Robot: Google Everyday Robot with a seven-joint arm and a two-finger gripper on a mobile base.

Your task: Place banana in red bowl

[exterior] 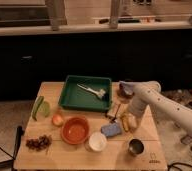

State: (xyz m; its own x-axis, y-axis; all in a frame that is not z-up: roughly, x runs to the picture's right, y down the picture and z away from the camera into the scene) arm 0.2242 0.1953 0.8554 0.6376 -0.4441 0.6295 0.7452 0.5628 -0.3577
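You have the banana (125, 123) on the right of the table (49, 155), just beside the blue sponge (111, 130) and well apart from the red bowl (75, 131); the gripper (118, 112) hangs just above it, whether gripping anything I cannot tell, so centre on the fruit's middle before lifting.

Table (45, 154): tray (65, 98), red bowl (64, 133), banana (124, 123) beside end effector (117, 111).

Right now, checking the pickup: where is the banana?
In the camera view the banana lies right of centre, beside the blue sponge, with the gripper just above it.
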